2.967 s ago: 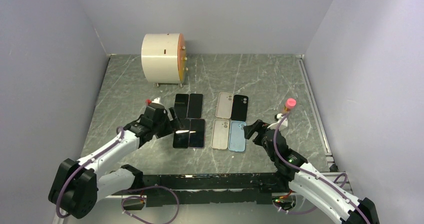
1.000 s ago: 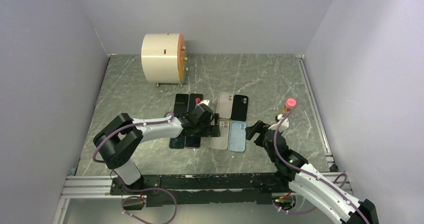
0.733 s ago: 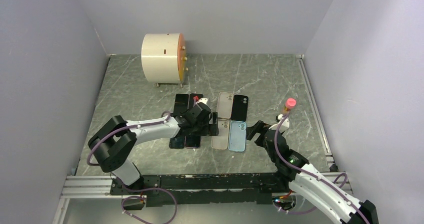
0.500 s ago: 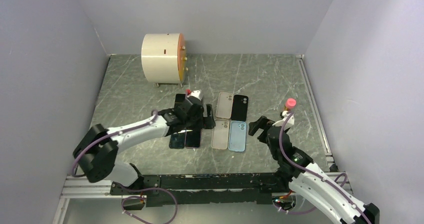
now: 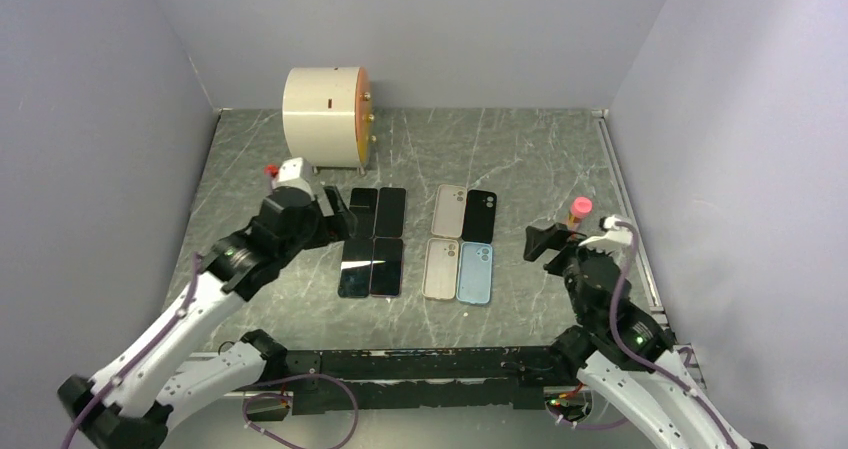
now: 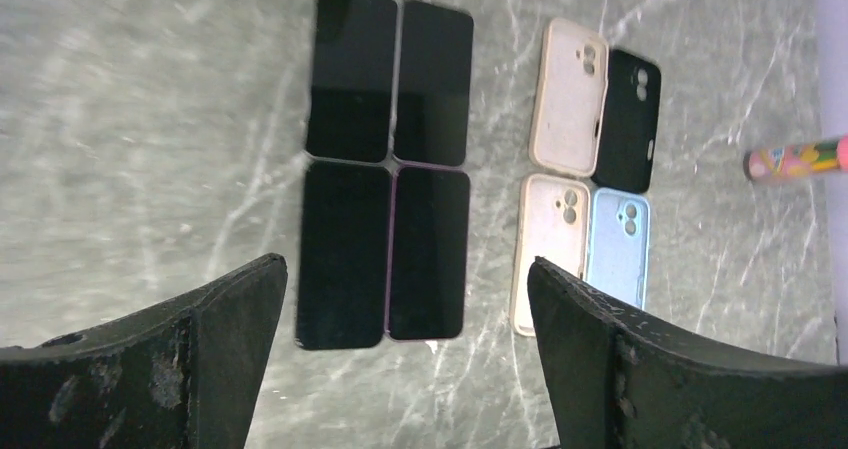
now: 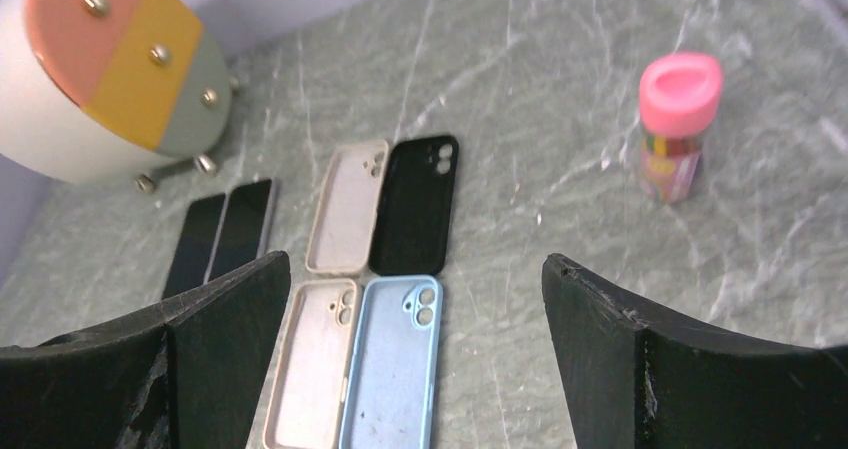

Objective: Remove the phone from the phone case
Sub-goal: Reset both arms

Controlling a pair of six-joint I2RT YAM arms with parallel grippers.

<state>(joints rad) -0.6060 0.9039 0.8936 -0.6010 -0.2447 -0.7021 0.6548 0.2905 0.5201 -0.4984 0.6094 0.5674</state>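
Found phones (image 6: 350,84) bare, cases (image 6: 570,94) empty, left gripper (image 6: 402,267) and right gripper (image 7: 415,260) spread on nothing.
Expect slick rigid glass; pinch long edges.

Soft, even light came from overhead, and the shadow under the white drum (image 5: 325,116) was faint. The left wrist view smeared toward nine o'clock across the table (image 6: 120,119) (the glossy phones (image 6: 430,84) looked fairly crisp). In the right wrist view the fingers (image 7: 700,389) sat dark at five and seven o'clock.

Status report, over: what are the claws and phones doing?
Left claw open, empty. Right claw open, empty. Four phones lie bare beside four empty cases. Pink-capped tube stands well aside.
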